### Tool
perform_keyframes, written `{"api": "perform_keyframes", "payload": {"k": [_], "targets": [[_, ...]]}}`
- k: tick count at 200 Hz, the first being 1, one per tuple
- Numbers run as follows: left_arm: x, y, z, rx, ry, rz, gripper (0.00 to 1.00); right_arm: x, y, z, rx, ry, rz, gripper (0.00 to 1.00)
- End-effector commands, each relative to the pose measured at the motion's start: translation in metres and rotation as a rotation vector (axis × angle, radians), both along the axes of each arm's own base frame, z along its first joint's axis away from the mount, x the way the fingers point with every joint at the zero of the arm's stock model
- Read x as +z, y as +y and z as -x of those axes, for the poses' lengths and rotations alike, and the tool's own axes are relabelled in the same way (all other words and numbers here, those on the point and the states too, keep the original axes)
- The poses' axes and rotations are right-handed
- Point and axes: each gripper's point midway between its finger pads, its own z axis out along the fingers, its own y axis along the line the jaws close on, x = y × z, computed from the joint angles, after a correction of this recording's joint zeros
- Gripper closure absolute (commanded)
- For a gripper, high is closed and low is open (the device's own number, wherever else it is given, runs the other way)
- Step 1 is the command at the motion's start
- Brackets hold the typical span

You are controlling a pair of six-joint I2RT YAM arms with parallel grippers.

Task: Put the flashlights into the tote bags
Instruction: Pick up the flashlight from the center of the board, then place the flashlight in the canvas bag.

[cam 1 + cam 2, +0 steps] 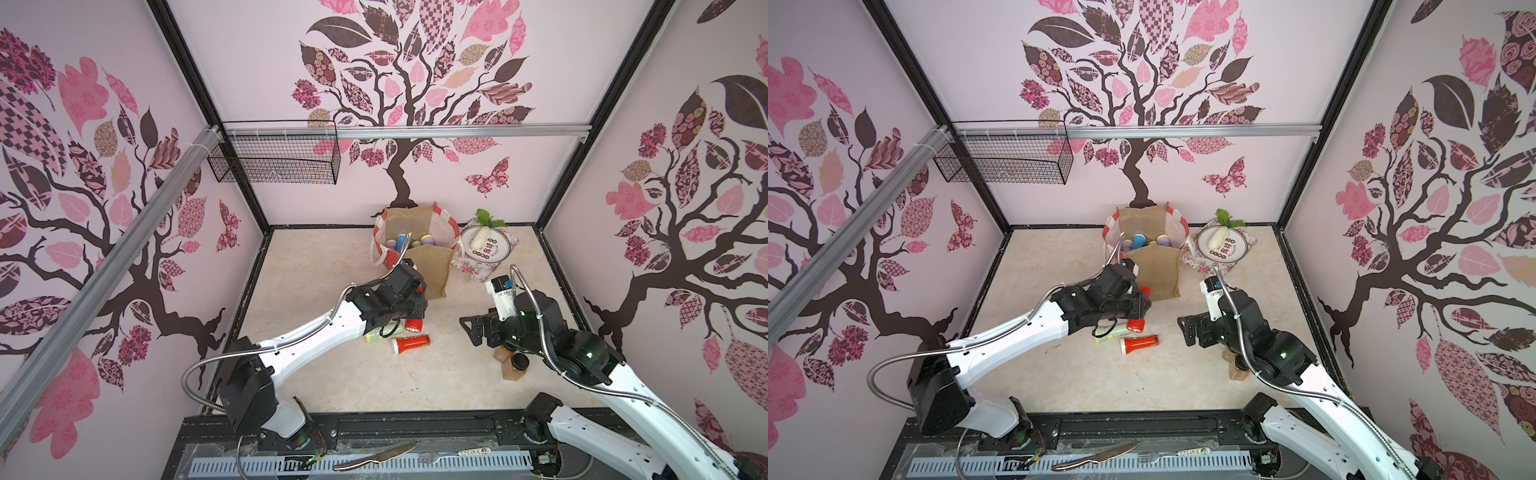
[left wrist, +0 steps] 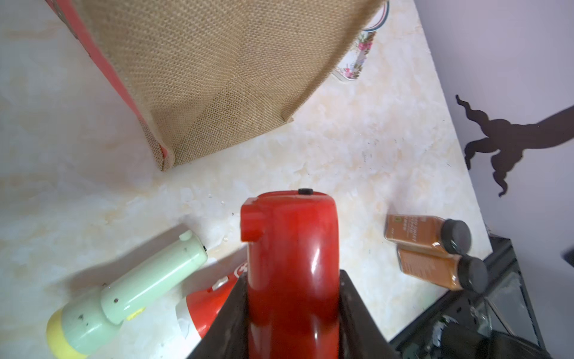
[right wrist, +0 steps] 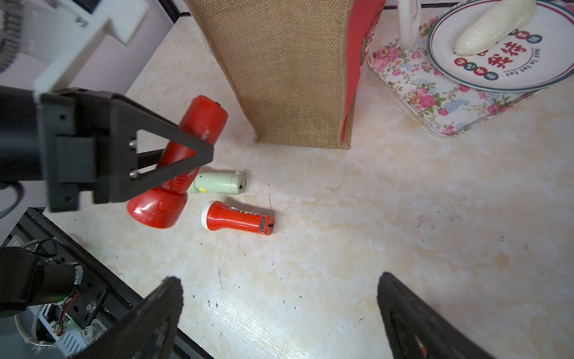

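Held flashlight: the red flashlight [image 2: 289,230] is gripped across its barrel and slanted, tail raised toward the bag's lower corner, flared head low over the table; whether the head touches the surface cannot be told
Left gripper: the left gripper [image 2: 293,289] is clamped tight on that barrel, one black finger on each side
Loose flashlights: a pale green flashlight [image 3: 220,183] with a yellow ring lies on its side just beside the held one's head; a white-ringed red flashlight [image 3: 236,220] lies on its side just beside it, on the side away from the bag
Tote bag: the tote bag [image 1: 428,266] stands upright and open at the far middle of the table, burlap front, red-and-white sides
Inside the bag: a blue flashlight [image 1: 401,242] and a lilac flashlight [image 1: 426,240] show among several
Right gripper: the right gripper [image 3: 279,278] has its jaws spread wide with nothing between them, over bare table [image 3: 403,217]
Jars: two brown jars [image 2: 425,233] with black caps stand side by side, touching, near the table's right edge
Tray: a floral tray [image 3: 413,80] just right of the bag carries a plate [image 3: 444,31] with a white radish [image 3: 494,26]
Wall: a black wire basket [image 1: 274,158] hangs from the rail at back left
Front edge: a knife [image 1: 374,455] and a fork [image 1: 453,452] lie on the base
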Motion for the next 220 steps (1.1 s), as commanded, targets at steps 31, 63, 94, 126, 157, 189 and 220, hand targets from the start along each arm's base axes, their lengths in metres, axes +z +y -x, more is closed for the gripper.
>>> {"api": "perform_keyframes", "payload": {"k": [31,63,94,126,157,189,220], "targets": [[0.065,0.022,-0.007,0.026,-0.058,-0.052,0.97,0.022,0.006,-0.005,0.026,-0.060,-0.023,0.00],[0.094,0.021,-0.041,0.062,-0.072,-0.046,0.97,0.026,0.007,-0.005,0.041,-0.077,-0.023,0.00],[0.122,0.018,-0.085,0.105,-0.132,-0.013,0.97,0.028,0.008,-0.003,0.058,-0.079,-0.013,0.00],[0.144,0.016,-0.132,0.163,-0.182,0.028,0.98,0.029,0.008,0.000,0.073,-0.077,-0.004,0.00],[0.156,0.013,-0.171,0.201,-0.238,0.059,0.98,0.030,0.007,0.001,0.079,-0.072,0.006,0.00],[0.154,0.021,-0.211,0.258,-0.305,0.044,0.97,0.031,0.009,-0.001,0.084,-0.075,0.016,0.00],[0.146,0.034,-0.248,0.332,-0.328,0.077,0.98,0.031,0.011,-0.005,0.083,-0.075,0.025,0.00]]}}
